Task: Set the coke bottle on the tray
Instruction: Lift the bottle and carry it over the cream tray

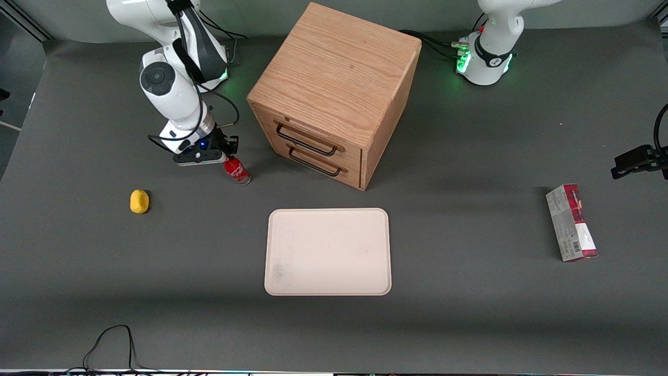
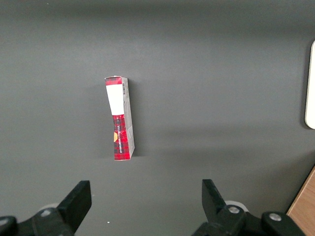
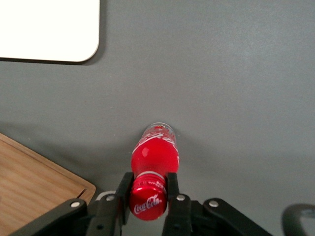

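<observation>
since the gripper (image 3: 147,194) is pinched on the cap of the coke bottle (image 1: 237,171) standing directly beneath it, i'd lift straight up before carrying it to the tray (image 1: 327,251) nearer the front camera.

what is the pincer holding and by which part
The pincer holds the coke bottle by its red cap, a finger on each side; the bottle stands beside the cabinet.
</observation>
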Robot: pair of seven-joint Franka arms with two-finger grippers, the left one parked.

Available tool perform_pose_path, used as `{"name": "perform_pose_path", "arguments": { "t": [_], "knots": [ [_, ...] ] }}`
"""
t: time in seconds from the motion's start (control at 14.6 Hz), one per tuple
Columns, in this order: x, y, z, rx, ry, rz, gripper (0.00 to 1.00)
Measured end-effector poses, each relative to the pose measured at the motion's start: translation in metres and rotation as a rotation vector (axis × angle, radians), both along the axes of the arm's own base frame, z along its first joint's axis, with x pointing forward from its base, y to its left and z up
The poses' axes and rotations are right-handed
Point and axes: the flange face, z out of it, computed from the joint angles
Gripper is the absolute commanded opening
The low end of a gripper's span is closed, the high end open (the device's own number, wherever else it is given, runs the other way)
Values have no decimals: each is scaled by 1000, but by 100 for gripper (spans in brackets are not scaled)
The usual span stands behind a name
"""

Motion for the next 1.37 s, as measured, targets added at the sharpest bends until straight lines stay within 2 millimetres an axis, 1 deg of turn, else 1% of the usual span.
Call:
{"name": "perform_pose_path", "arguments": {
  "t": [0.14, 0.27, 0.41, 0.69, 0.82, 0.89, 0.96, 1.03, 1.1, 1.24, 1.37],
  "knots": [
    [8, 5, 21, -7, 22, 3, 0],
    [20, 12, 54, -11, 35, 7, 0],
    [31, 20, 94, -11, 44, 12, 0],
    [56, 33, 183, -10, 53, 28, 0],
    [78, 39, 220, -7, 53, 38, 0],
    [92, 44, 232, 1, 53, 45, 0],
    [106, 52, 238, 4, 51, 61, 0],
    [119, 64, 238, -5, 43, 84, 0],
    [132, 78, 232, -17, 39, 114, 0],
    [157, 105, 211, -10, 45, 153, 0],
    [185, 119, 185, 14, 60, 152, 0]
  ]
}}
